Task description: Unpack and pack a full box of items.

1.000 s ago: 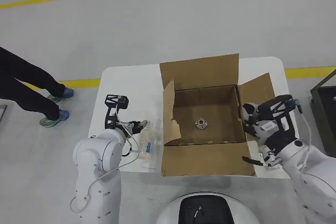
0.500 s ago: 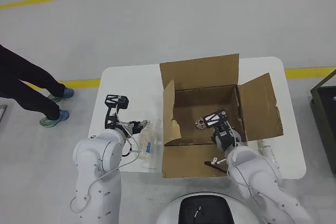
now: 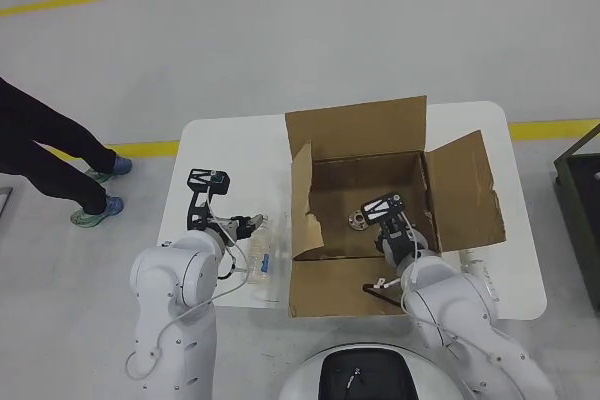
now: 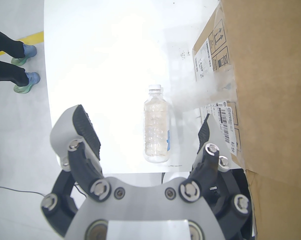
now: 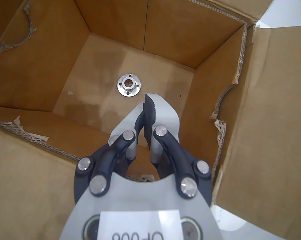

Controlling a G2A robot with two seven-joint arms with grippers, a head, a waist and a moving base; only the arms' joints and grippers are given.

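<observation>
An open brown cardboard box [image 3: 355, 130] is set on the white surface [image 3: 235, 150]. A small round silver metal flange [image 5: 128, 85] is seen lying on the box floor. The right arm's jaws are pressed together, empty, above the flange. A clear plastic bottle with a white cap [image 4: 156, 126] is laid just beside the box's outer wall. The left arm's jaws are spread wide above it, empty.
</observation>
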